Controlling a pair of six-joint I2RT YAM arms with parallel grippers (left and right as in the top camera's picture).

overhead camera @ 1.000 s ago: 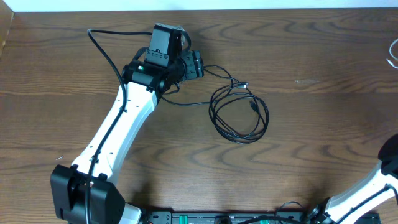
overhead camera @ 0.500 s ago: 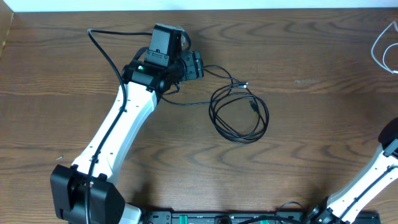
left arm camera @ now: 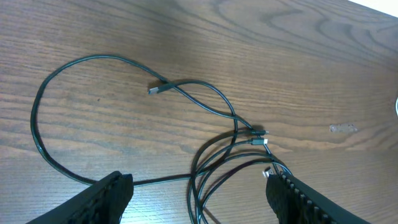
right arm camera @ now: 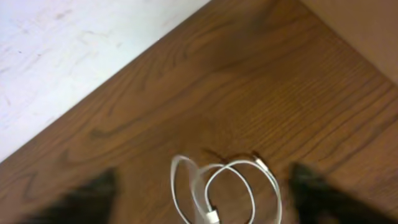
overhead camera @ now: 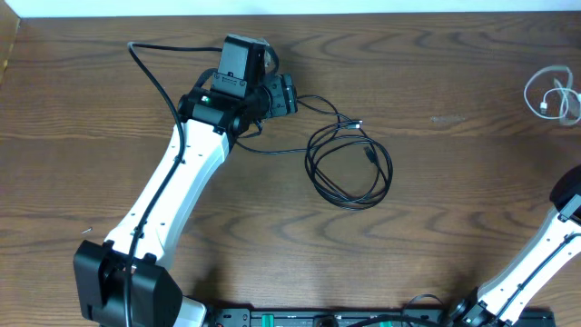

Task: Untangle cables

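On the brown wood-grain table [overhead camera: 454, 227] the 2 cables are seen lying well apart. The black cable [overhead camera: 349, 168] is coiled in several overlapping loops near the middle of the table, with 2 strands running left toward the left gripper [overhead camera: 289, 94]. In the left wrist view a wide single loop is laid out to the left, 1 small plug end [left arm camera: 153, 91] is seen on bare wood, and 2 more connector tips [left arm camera: 260, 135] are gathered where the strands cross. The left gripper's fingers [left arm camera: 112, 193] are spread wide at the bottom corners of that view, with nothing gripped, and the black strands pass on the table between them. The white cable [overhead camera: 554, 95] is curled in small loops at the table's far right edge, its white plug [right arm camera: 211, 216] resting within the coil. The right gripper [right arm camera: 205, 190] is held above it, its blurred dark fingers [right arm camera: 317, 193] set wide apart and closed on nothing. Small white print on the left arm's wrist housing [overhead camera: 227, 82] is too small to be read; no other writing is legible.
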